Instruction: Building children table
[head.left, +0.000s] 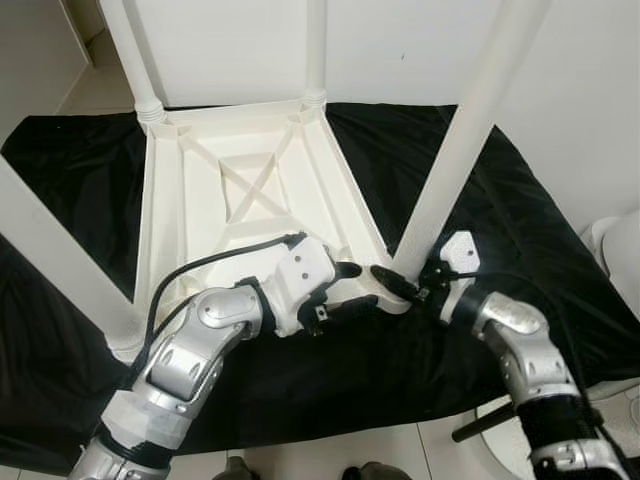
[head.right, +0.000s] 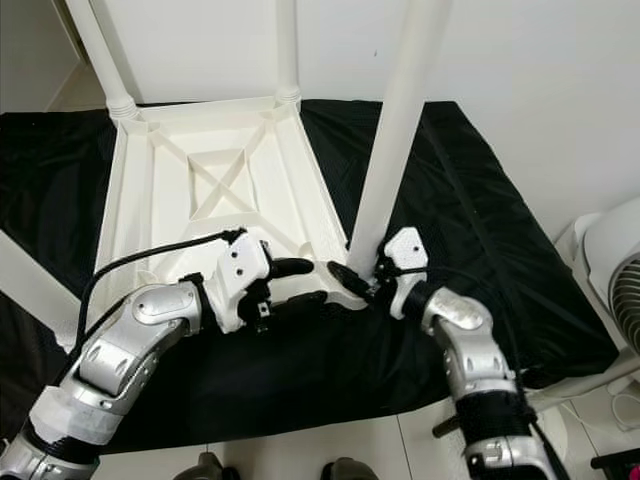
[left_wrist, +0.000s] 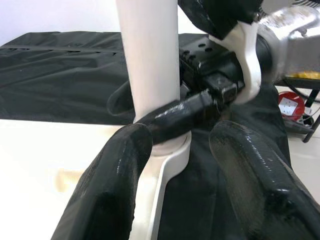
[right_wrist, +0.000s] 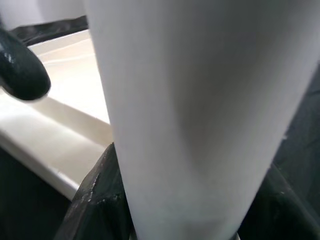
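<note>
White plastic children's table (head.left: 245, 190): lies upside down on a black sheet (head.left: 520, 230), ribbed underside facing up, with a cross brace in the middle
Near-right leg (head.left: 455, 150): stands upright in the corner socket of the upturned table, directly in front of the right end effector and just beyond the left one's fingertips
Right end effector (head.right: 362, 280): at the base of that leg, its black fingers closed around the leg where it meets the socket; in the right wrist view the white leg (right_wrist: 200, 125) sits between the dark fingers on either side
Left end effector (head.left: 345, 290): reaches in from the opposite side, over the near edge of the upturned table, pointing at the same corner; its two fingers are spread apart and hold nothing, the upper one (head.left: 345, 269) above the rim and the lower one (head.left: 345, 308) along the edge
Left wrist view: both black fingers (left_wrist: 115, 185) frame the corner socket, with one finger of the right end effector pressed against the leg's base just ahead
Other legs: two far legs (head.left: 135, 55) stand upright in the back corners, well away from both end effectors; a fourth leg (head.left: 55, 260) rises beside the left arm
Black sheet: spreads under the table and both end effectors, over a pale floor (head.left: 400, 450)
White fan (head.right: 615, 270): stands off past the right arm, at the sheet's edge
</note>
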